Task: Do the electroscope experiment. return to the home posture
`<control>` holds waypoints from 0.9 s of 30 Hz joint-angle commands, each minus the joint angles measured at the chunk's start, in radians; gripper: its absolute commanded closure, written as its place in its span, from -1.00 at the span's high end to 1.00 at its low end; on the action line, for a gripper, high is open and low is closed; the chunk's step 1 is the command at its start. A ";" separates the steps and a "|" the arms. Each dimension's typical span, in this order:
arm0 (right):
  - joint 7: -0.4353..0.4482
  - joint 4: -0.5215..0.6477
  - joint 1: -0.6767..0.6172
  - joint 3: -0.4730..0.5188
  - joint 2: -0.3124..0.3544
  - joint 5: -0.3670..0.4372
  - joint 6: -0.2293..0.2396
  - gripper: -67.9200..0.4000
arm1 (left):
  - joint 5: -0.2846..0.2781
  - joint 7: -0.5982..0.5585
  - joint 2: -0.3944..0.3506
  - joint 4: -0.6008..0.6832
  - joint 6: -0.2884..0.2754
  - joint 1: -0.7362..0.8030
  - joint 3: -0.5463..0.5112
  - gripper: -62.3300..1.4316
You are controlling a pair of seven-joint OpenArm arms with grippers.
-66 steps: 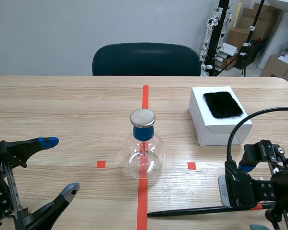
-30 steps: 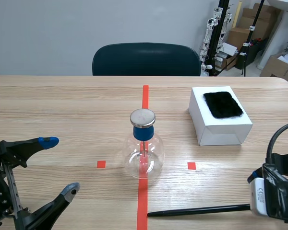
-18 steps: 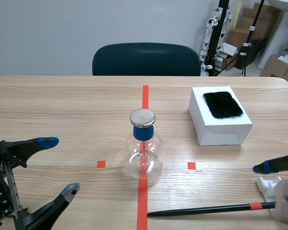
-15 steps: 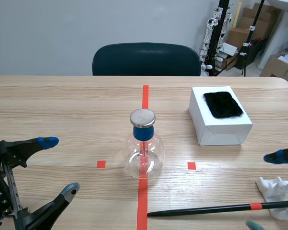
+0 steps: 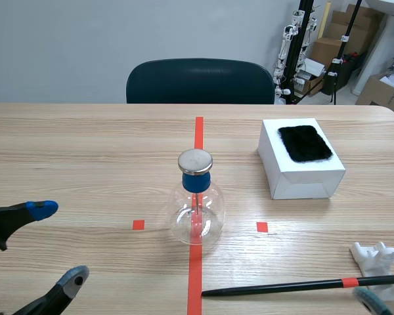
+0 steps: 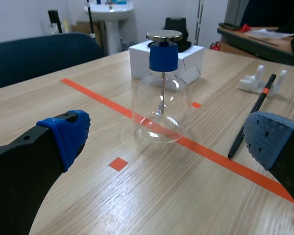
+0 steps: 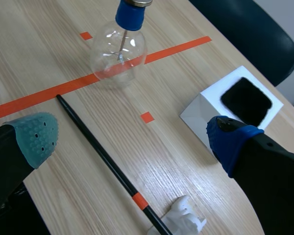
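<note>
On the orange-red tape line at mid-table stands the glass electroscope (image 5: 197, 200), the black rod (image 5: 276, 287) lying nearer me with its taped end by a white holder (image 5: 375, 257), a fur-topped white box (image 5: 302, 174) beyond, and my 2 claws, left gripper (image 5: 59, 244) and right gripper (image 7: 133, 141), both released and spread wide.

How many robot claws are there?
2. The left gripper hangs open over the table's near left side; the right gripper hangs open at the near right, above the black rod.

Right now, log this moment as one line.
left jaws open | right jaws open | rod propped on stand | electroscope on centre tape
</note>
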 commanded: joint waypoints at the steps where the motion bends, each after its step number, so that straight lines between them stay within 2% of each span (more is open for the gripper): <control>1: -0.006 0.028 0.026 -0.005 0.005 0.011 0.014 0.84 | -0.009 0.043 -0.017 0.086 0.003 0.051 -0.047 1.00; 3: -0.029 0.044 0.033 -0.006 0.005 0.011 0.034 0.84 | -0.010 0.126 -0.024 0.182 0.026 0.119 -0.094 1.00; 5: -0.040 0.066 0.032 -0.010 0.005 0.011 0.034 0.84 | -0.031 0.172 -0.027 0.261 0.032 0.187 -0.142 1.00; 7: -0.047 0.084 0.032 -0.012 0.005 0.011 0.034 0.84 | -0.059 0.185 -0.031 0.321 0.032 0.246 -0.179 1.00; 14: -0.074 0.124 0.032 -0.036 0.005 0.026 0.034 0.84 | -0.061 0.187 -0.037 0.441 0.040 0.414 -0.264 1.00; 19: -0.092 0.126 0.032 -0.063 0.005 0.110 0.034 0.84 | -0.087 0.243 -0.036 0.505 0.111 0.505 -0.275 1.00; 27: -0.125 0.125 0.032 -0.091 0.004 0.113 0.034 0.84 | -0.100 0.291 -0.026 0.585 0.197 0.612 -0.279 1.00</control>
